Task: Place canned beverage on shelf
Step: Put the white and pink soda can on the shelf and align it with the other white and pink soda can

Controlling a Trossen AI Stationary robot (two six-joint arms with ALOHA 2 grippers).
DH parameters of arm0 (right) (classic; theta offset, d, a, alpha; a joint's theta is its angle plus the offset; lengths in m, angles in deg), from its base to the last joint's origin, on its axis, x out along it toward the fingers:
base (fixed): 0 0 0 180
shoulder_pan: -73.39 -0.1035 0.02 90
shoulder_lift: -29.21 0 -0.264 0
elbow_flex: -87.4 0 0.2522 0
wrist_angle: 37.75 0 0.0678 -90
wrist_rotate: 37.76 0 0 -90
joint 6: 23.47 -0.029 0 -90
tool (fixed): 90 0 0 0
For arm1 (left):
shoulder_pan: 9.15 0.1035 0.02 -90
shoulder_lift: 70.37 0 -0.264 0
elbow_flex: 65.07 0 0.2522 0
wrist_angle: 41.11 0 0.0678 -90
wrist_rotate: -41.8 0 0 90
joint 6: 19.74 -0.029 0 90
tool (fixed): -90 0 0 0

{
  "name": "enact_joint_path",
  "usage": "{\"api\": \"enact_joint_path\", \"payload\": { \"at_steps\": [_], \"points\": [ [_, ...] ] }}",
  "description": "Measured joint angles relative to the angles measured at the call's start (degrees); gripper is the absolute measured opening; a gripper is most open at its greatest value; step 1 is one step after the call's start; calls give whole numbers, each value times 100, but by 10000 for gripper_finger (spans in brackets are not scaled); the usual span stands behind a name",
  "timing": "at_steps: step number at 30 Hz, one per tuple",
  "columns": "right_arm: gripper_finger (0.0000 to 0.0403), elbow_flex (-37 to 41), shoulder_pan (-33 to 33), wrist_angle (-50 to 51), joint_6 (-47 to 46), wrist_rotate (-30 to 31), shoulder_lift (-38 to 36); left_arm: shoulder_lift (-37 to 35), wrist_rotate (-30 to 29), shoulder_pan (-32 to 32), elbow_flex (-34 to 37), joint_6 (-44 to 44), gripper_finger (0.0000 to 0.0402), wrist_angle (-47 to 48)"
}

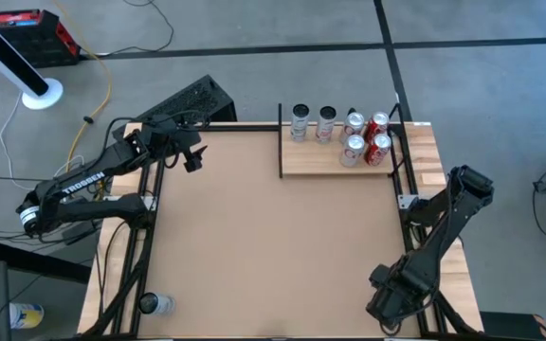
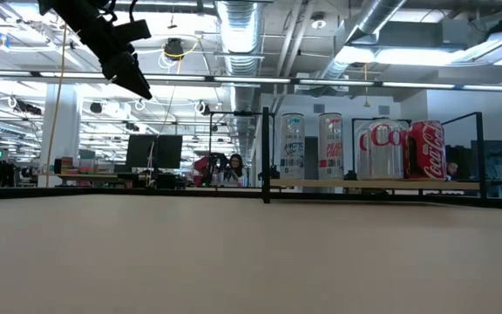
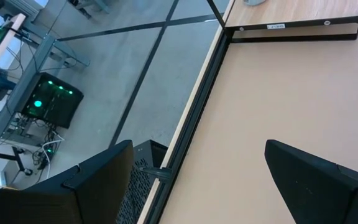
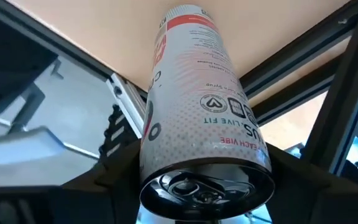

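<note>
Six cans stood on one shelf (image 1: pixel 320 163): two tall slim cans (image 1: pixel 300 122), two silver cola cans (image 1: pixel 352 150) and two red cola cans (image 1: pixel 380 147). A seventh, one slim white can (image 4: pixel 194 106), sat between the right hand's fingers.

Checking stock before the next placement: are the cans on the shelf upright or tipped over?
Upright. In the low view the cans stand on their bases on the shelf; the high view shows six round tops.

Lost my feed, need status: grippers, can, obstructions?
Right gripper shut on slim can, near table corner. Left gripper open, empty. Shelf holds six cans.
</note>
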Motion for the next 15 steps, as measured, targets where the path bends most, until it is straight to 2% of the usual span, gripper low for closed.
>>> {"api": "enact_joint_path", "payload": {
  "at_steps": [3,7,12,15],
  "points": [
    [279,-51,145,67,380,-36,-82,0,0,0,0,-1,350,2],
    [279,-460,513,935,1109,9,-83,-2,0,-1,0,-5,350,0],
    [279,-1031,1304,2197,2408,602,-86,-2,1,-1,0,-29,350,-50],
    [279,-1133,1989,2193,3453,1132,-97,0,0,-2,0,-29,350,-118]
  ]
}}
